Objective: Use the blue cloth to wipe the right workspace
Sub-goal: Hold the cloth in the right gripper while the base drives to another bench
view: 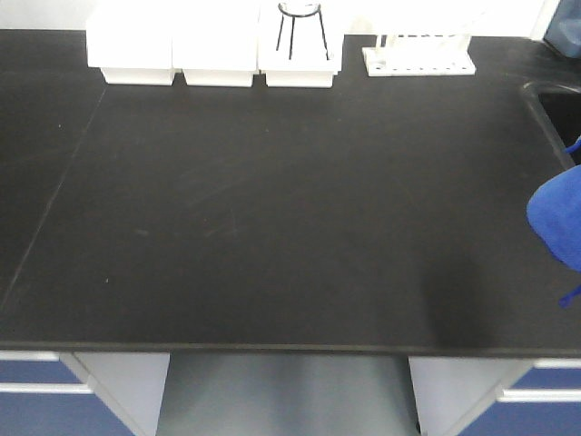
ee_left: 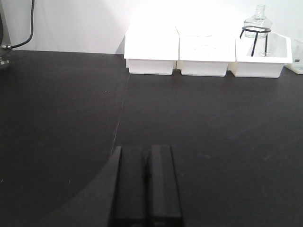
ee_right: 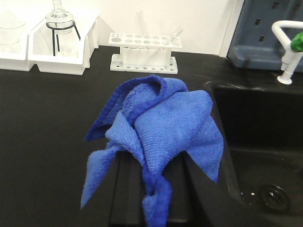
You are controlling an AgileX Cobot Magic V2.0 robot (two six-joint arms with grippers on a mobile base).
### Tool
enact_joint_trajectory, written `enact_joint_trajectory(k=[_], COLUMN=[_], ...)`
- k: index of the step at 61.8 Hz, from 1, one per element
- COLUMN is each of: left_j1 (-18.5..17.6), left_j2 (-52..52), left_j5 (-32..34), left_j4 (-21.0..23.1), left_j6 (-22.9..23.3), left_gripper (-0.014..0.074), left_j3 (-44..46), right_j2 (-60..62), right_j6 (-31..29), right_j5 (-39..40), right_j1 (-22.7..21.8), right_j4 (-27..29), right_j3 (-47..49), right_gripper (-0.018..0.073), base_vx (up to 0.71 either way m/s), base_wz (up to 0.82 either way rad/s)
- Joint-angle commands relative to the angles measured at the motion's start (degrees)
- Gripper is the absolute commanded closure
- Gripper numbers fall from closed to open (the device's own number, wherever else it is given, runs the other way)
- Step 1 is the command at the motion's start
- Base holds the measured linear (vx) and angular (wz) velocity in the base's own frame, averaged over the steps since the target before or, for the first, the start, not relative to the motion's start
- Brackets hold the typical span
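The right gripper (ee_right: pixel 154 163) has its jaws pinched on the blue cloth (ee_right: pixel 158 127), which hangs bunched and crumpled from it over the black benchtop (view: pixel 272 209), just beside the sink (ee_right: pixel 255 118). The cloth drapes right over the fingers, so only dark strips of them show beneath its folds. Behind it, along the wall, stand a white test-tube rack (ee_right: pixel 144 49) and 3 white trays (view: pixel 218 41), the rightmost holding a glass flask (ee_right: pixel 59 19). Only the right wrist view takes in the white tap (ee_right: pixel 285 61) with its green knob by the grey-blue panel (ee_right: pixel 255 33) behind the sink. From the front the cloth is just a blue lump cut off by the right edge, and the arm carrying it is out of sight. The left gripper (ee_left: pixel 146 152), seen only from its own wrist, is closed on nothing, jaws pressed together low over the bench, well short of the trays. A dark cable (ee_left: pixel 29 28) runs down the wall at far left. Blue drawer fronts (view: pixel 36 400) sit below the bench edge.
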State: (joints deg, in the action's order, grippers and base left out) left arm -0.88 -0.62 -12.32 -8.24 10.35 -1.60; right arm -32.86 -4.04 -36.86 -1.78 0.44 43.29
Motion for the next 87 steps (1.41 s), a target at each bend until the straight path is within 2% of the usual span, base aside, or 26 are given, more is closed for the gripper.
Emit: enact_joint_trajectory(k=[1,87], left_j1=[0.3,0.3], left_j2=[-1.0,-1.0], left_j5=[4.7,4.7], left_j4=[-0.1,-0.1], left_j6=[0.5,0.5], left_gripper=[0.0602,0.0602], left_j3=[-1.7,-1.7], right_j2=[-0.2,-0.2], right_j6=[-0.4,-0.4], right_j5=[4.5,4.5], right_j1=[0.2,0.2], right_j4=[-0.4,-0.4], right_j3=[1.8,1.8], right_gripper=[0.0567,0.0567], base_vx=[-0.19,-0.25], base_wz=[-0.03,0.04])
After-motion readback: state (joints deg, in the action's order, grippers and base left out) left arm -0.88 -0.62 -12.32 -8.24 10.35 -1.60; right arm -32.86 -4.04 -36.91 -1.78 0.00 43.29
